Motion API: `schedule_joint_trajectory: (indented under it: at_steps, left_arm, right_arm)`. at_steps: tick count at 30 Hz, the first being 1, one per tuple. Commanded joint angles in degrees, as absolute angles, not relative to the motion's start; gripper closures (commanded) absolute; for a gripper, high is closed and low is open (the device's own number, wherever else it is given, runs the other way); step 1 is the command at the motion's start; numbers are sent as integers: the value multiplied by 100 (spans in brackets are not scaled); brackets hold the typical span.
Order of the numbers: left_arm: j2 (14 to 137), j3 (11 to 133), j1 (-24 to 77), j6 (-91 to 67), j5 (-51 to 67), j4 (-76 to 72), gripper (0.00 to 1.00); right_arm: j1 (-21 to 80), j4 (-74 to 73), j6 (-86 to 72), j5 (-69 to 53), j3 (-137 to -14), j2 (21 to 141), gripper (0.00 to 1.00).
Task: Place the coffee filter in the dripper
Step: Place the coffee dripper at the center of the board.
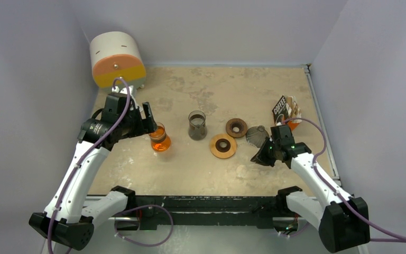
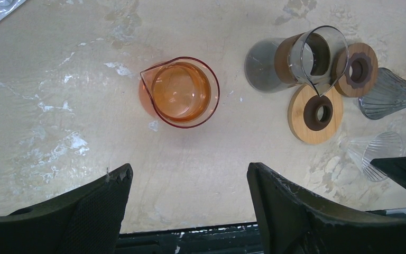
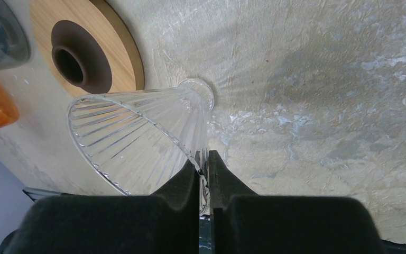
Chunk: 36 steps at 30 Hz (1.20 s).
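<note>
The dripper (image 3: 137, 137) is a clear ribbed glass cone lying tilted on the table, its small base touching the surface. My right gripper (image 3: 207, 159) is shut on its rim wall, one finger inside the cone and one outside. In the left wrist view the same dripper (image 2: 376, 151) shows at the far right. My left gripper (image 2: 189, 172) hangs open and empty above the table, near an orange glass beaker (image 2: 182, 92). No loose coffee filter can be told apart. A black package marked COFFEE (image 1: 281, 110) stands just behind my right gripper (image 1: 261, 154).
A smoky grey ribbed dripper (image 1: 255, 135) lies beside the right gripper. A light wooden ring (image 1: 223, 145), a dark ring (image 1: 236, 127) and a glass carafe (image 1: 197, 126) sit mid-table. The orange beaker (image 1: 160, 140) is below my left gripper (image 1: 150, 124). A white-and-orange drum (image 1: 117, 58) stands back left.
</note>
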State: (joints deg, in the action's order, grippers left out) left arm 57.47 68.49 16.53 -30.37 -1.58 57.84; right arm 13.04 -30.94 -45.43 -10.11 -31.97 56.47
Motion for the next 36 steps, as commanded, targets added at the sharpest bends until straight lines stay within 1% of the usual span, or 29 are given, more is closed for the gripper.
schedule_joint_trajectory:
  at_steps: [1,7,9,12,14,20,24,26,32,34,36]
  left_arm:
    - [5730,6973,1626,-2927,-70,5634,22]
    - [5685,7005,1626,-2910,-97,5669,22]
    - [5679,6996,1626,-2910,-97,5682,22]
    - [5669,6987,1626,-2918,-91,5682,22]
    - [5661,6987,1626,-2918,-88,5695,22]
    - [5643,7031,1626,-2918,-86,5711,22]
    - [5634,7016,1626,-2909,-88,5729,22]
    - [5642,7005,1626,-2909,-88,5739,22]
    - [5634,7003,1626,-2981,-115,5704,22]
    - [5642,6998,1626,-3005,-165,5704,22]
    - [5687,6996,1626,-3076,-248,5733,22]
  right_arm:
    - [1237,-2968,-4840,-1080,-3045,5516,100]
    - [1192,-3045,-4916,-986,-2987,5405,100]
    - [1178,-3057,-4928,-970,-2983,5398,92]
    - [1171,-3070,-4931,-969,-2971,5404,89]
    - [1169,-3096,-4931,-960,-2979,5378,82]
    - [1163,-3202,-4956,-899,-3055,5292,73]
    - [1166,-3364,-4916,-828,-3169,5221,64]
    - [1167,-3493,-4858,-761,-3251,5155,58]
    - [1164,-3878,-4645,-507,-3579,4943,54]
    - [1164,-4027,-4503,-403,-3750,4897,49]
    - [1163,-4217,-4352,-263,-4024,4891,48]
